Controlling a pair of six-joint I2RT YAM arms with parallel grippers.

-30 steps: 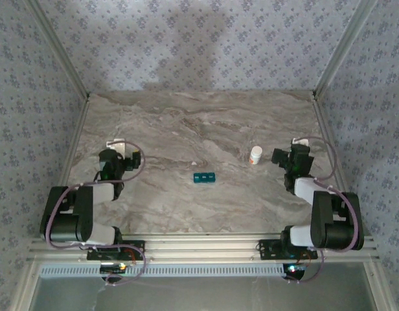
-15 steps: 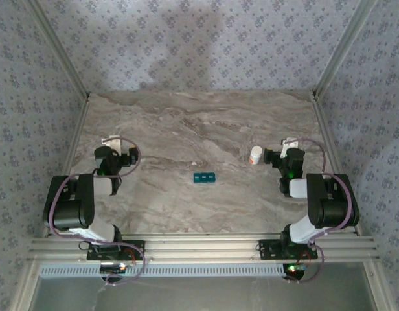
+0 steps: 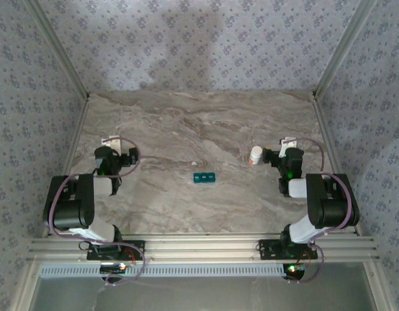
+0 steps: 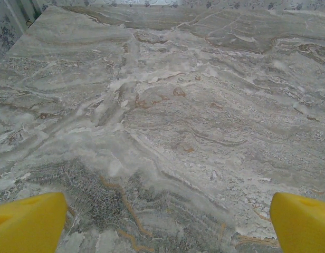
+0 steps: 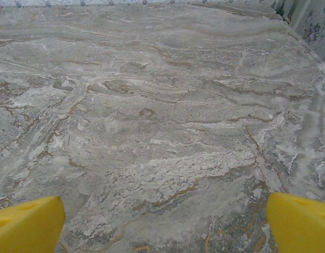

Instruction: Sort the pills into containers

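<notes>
Marble-grey veined bench (image 3: 186,123) carries everything here, so take it from the left side across. At the left, the left claw (image 4: 166,224) hangs low with its yellow fingers (image 4: 28,221) spread wide and nothing between them; its wrist view looks out over bare stone toward the far edge. Right of it and a little nearer the arm bases lies the task's thing, the teal containers (image 3: 204,177), a short strip of three square compartments near the middle of the bench, well apart from both claws. Its long axis runs left to right, so it lies broadside to the bases and end-on to each claw. It sits about midway between the two arms, and I would not call either one clearly nearer. Whether the lids are up or down, and whether any compartment holds a pill, is too small to tell. Further right stands a small white bottle (image 3: 256,155) with an orange band, upright, just beside the right claw (image 5: 163,224), which is likewise spread wide and empty, so that arm looks better placed for the bottle
</notes>
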